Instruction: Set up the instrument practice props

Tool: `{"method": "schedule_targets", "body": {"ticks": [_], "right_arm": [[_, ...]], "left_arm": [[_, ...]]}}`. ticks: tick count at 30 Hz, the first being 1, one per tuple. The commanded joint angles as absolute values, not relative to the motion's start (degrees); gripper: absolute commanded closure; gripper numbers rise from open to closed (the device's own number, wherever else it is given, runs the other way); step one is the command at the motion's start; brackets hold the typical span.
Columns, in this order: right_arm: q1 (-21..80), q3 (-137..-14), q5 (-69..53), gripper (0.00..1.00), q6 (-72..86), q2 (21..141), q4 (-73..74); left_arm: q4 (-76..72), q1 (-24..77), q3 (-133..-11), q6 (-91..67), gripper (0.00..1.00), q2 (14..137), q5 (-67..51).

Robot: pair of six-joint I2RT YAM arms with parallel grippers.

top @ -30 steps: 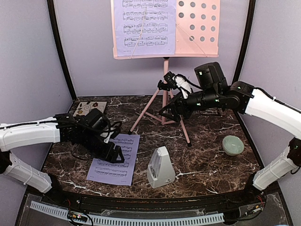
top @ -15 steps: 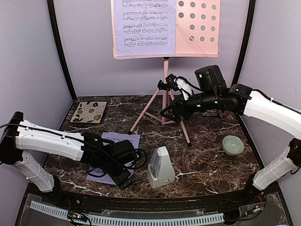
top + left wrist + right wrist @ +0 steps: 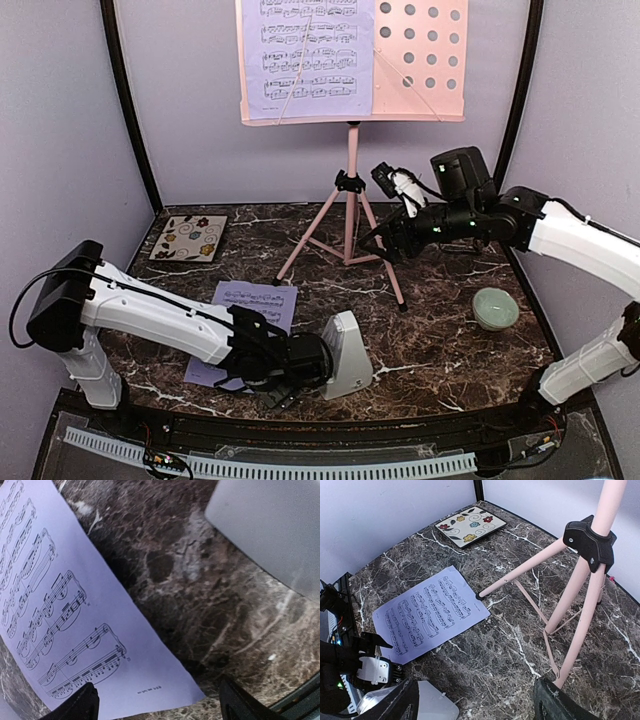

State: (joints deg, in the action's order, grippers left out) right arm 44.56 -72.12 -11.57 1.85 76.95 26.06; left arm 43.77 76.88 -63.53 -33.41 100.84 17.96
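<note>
The pink music stand (image 3: pixel 350 180) is upright at the back, and one lavender page (image 3: pixel 305 55) lies on the left half of its perforated desk (image 3: pixel 425 55). A second page (image 3: pixel 245 315) lies flat on the table. The grey-white metronome (image 3: pixel 347 355) stands just right of it. My left gripper (image 3: pixel 285 385) is open and low over the page's near right corner (image 3: pixel 165 680), with the metronome (image 3: pixel 270 525) close beside it. My right gripper (image 3: pixel 382 243) is open and empty, held in the air beside the stand's legs (image 3: pixel 580 605).
A pale green bowl (image 3: pixel 496 307) sits at the right. A floral coaster (image 3: pixel 189 238) lies at the back left and also shows in the right wrist view (image 3: pixel 470 526). The tripod's feet spread over the middle of the marble table (image 3: pixel 440 350).
My left arm has swept from over the flat page to the right and nearer, ending next to the metronome. My right gripper has drawn a little right, away from the stand's pole.
</note>
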Motion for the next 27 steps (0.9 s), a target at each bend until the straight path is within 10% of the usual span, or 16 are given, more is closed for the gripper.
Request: {"method": "schedule_targets", "body": {"ticks": [1, 27], "right_arm": [[43.65, -70.83, -11.56, 0.21, 1.99, 74.62, 23.56], [43.07, -70.22, -9.16, 0.22, 1.71, 72.96, 20.93]], "left_arm": [[52.03, 76.93, -65.37, -39.79, 0.17, 103.5, 22.83], [54.54, 67.03, -65.41, -39.09, 0.82, 97.04, 25.68]]}}
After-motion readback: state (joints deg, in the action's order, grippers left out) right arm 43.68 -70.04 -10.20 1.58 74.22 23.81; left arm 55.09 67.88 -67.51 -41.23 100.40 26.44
